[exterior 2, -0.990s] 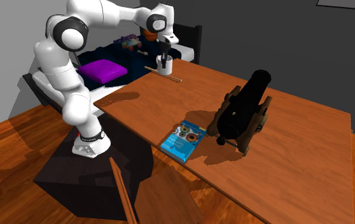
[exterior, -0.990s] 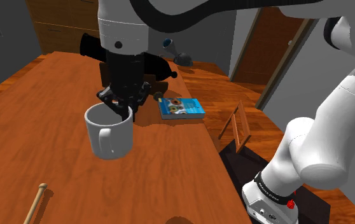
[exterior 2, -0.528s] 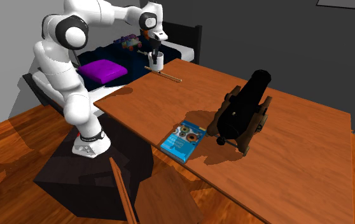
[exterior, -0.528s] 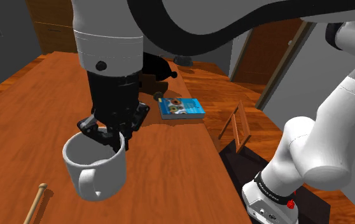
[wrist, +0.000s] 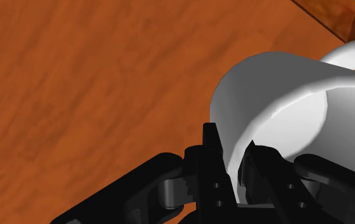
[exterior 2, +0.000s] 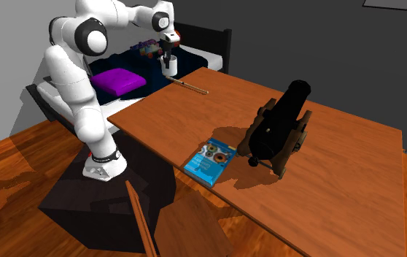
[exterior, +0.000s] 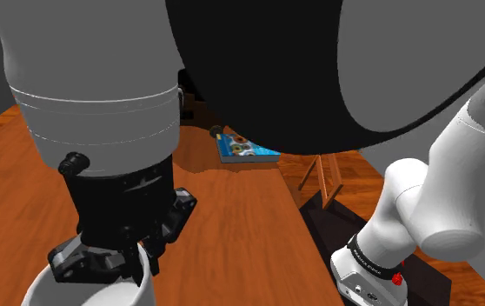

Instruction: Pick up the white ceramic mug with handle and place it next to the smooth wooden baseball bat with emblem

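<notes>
As the gripper pinches its rim, the white mug hangs beneath.

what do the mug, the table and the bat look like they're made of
Mug: plain white and smooth, with a soft sheen along its rim. It may be glazed ceramic, but the look leaves that open.
Table: reddish-brown wood with a streaky grain and a fairly matt finish.
Bat: a thin, pale tan stick, probably wood; it is too small to show grain.
</notes>
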Action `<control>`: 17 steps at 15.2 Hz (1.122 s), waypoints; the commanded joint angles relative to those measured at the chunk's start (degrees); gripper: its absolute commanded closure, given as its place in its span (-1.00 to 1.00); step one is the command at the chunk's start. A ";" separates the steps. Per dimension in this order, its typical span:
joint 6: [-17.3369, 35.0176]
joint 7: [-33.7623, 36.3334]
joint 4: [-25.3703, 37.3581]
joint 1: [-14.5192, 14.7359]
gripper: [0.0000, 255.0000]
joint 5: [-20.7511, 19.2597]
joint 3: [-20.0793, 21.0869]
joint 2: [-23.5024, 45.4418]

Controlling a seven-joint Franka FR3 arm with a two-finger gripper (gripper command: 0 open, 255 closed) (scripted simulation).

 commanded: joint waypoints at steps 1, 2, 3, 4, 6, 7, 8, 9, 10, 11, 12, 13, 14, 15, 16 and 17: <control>1.25 0.80 -0.97 0.40 1.00 -0.09 0.34 0.19; 2.00 0.77 -1.66 0.41 1.00 -0.11 0.35 0.27; 2.76 0.74 -2.33 0.42 1.00 -0.15 0.36 0.36; 3.51 0.72 -2.99 0.43 1.00 -0.19 0.36 0.47; 5.01 0.70 -4.27 0.47 1.00 -0.30 0.38 0.73; 5.75 0.70 -4.88 0.49 1.00 -0.36 0.38 0.87; 6.50 0.70 -5.49 0.51 1.00 -0.44 0.39 1.04; 7.24 0.71 -6.08 0.53 1.00 -0.52 0.40 1.21; 7.99 0.73 -6.66 0.56 1.00 -0.60 0.40 1.40; 8.73 0.75 -7.22 0.59 1.00 -0.70 0.41 1.61; 9.47 0.78 -7.77 0.61 1.00 -0.80 0.41 1.82; 10.20 0.81 -8.31 0.64 1.00 -0.91 0.41 2.05; 10.94 0.85 -8.83 0.68 1.00 -1.03 0.41 2.30; 11.68 0.89 -9.34 0.71 1.00 -1.16 0.41 2.55; 12.41 0.94 -9.84 0.75 1.00 -1.30 0.41 2.82; 13.14 1.00 -10.33 0.78 1.00 -1.45 0.41 3.11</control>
